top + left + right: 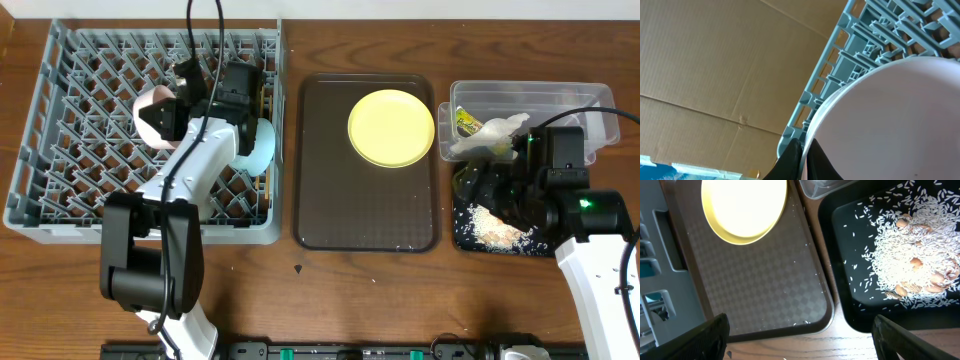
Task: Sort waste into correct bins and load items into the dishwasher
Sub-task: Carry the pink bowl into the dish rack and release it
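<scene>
The left gripper [802,162] is clenched on the rim of the white-pinkish bowl [900,115], holding it over the grey dish rack [875,45], near a light blue bowl [262,145] in the rack. The right gripper [800,325] is released, its fingers spread wide above the gap between the brown tray [765,280] and the black tray [850,230] of rice scraps [910,250]. The yellow plate [742,205] lies on the brown tray, and the tissue [490,135] and wrapper [466,122] are at the clear tub's [580,100] left end.

Rack [90,80] L, serving tray [350,200] mid w/ plate [391,127] on far end, tub [560,98] behind rice tray [463,238] R
</scene>
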